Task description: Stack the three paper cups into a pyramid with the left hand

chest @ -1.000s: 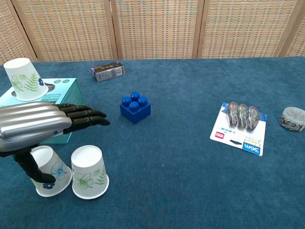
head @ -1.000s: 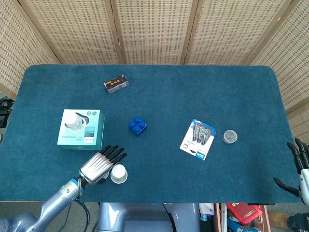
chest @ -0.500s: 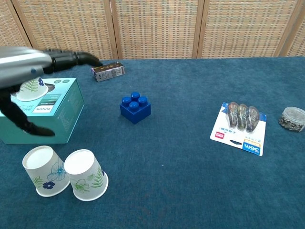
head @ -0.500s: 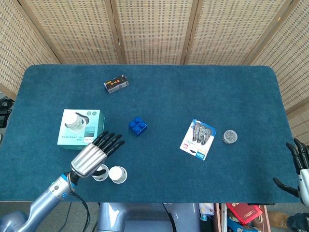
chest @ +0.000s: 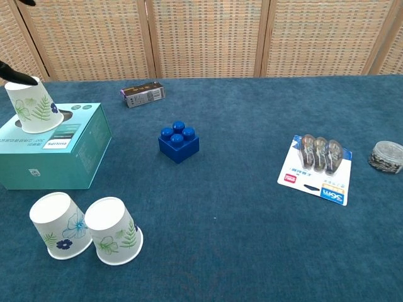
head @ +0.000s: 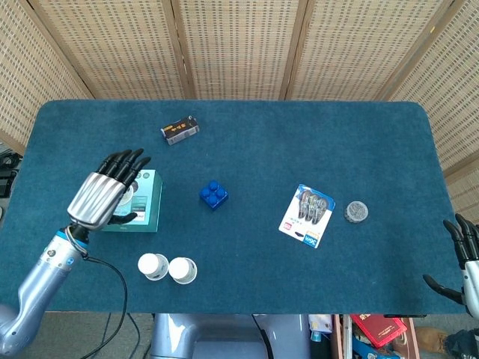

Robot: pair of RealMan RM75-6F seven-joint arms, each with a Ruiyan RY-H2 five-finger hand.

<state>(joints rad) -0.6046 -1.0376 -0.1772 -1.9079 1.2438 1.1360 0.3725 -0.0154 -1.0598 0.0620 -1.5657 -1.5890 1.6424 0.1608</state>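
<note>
Blue-clothed table (head: 314, 134): left hand (head: 105, 193), fingers apart and empty, is hovering over third cup (chest: 33, 104) standing on teal box (chest: 53, 151); two base cups (chest: 85, 226) are touching near left, top tier unplaced; right hand (head: 462, 258) is idling open, far right.

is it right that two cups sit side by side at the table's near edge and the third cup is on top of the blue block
Not quite. The two cups do sit side by side at the near edge, but the third cup stands upside down on the teal box, not on the blue block. The chest view shows it.
</note>
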